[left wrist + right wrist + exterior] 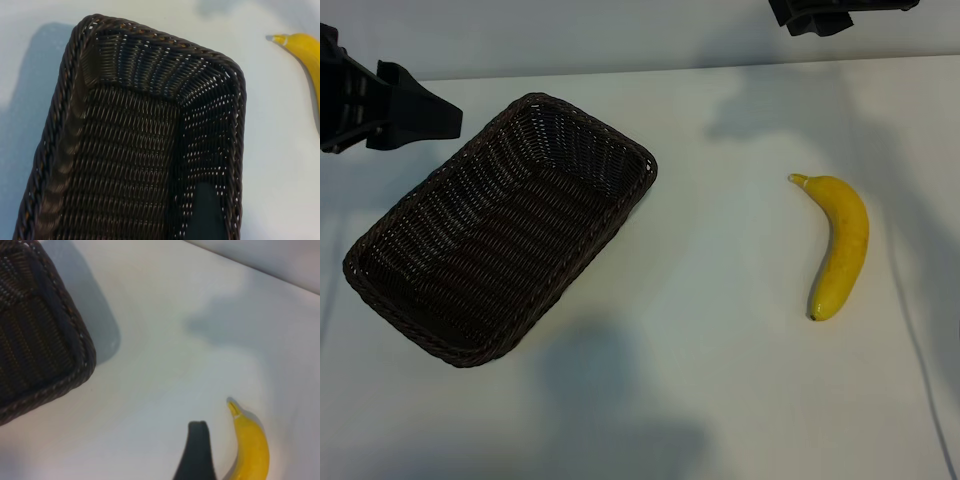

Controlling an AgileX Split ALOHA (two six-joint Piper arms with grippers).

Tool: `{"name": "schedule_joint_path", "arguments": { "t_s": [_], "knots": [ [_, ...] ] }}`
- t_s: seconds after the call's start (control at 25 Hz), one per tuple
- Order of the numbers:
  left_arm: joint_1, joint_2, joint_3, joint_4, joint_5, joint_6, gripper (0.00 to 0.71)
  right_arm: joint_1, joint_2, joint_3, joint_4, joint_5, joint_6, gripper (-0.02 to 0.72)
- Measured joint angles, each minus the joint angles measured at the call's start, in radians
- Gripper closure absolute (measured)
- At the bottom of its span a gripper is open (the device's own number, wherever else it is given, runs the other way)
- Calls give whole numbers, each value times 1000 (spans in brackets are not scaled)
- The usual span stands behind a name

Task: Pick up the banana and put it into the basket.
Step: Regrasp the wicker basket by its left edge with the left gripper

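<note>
Banana (841, 246) lies untouched on the white bench (720, 330), well apart from the basket (380, 283); the right pincer (220, 455), spread wide and holding nothing, hangs near its stem end and should probably straddle the thick middle crosswise before closing; the left pincer (420, 115), likewise spread, waits by the basket, which sits empty.

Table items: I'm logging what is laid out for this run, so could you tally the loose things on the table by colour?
Yellow: 1, the banana
Dark brown: 1, the basket
Total: 2 things on the white table
</note>
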Motion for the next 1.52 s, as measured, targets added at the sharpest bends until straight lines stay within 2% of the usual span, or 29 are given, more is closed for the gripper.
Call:
{"name": "schedule_joint_path", "arguments": {
  "t_s": [0.32, 0.52, 0.72, 0.84, 1.0, 1.12, 1.24, 1.4, 1.52],
  "knots": [
    [0, 0, 0, -10, -6, -3, 135, 0, 0, 0, 0, 0, 0, 98],
    [0, -5, 5, 14, 56, -183, 173, 0, 0, 0, 0, 0, 0, 98],
    [0, -112, 103, 63, 52, -282, 221, 0, 0, 0, 1, 4, 0, 98],
    [0, -220, 194, 140, 31, -397, 226, 0, 0, 0, 1, 9, 0, 98],
    [0, -361, 347, 320, 12, -579, 218, 0, 0, 0, 1, 9, 0, 98],
    [0, -449, 458, 442, -14, -732, 177, 0, 0, 0, 1, 9, 0, 98],
    [0, -522, 551, 550, -86, -902, 134, 0, 0, 0, 1, 11, -2, 98],
    [0, -521, 635, 647, -192, -1085, 130, 0, 0, 0, 2, 12, -7, 98],
    [0, -452, 671, 688, -281, -1165, 130, 0, 0, 0, 2, 12, -11, 98]
  ]
}}
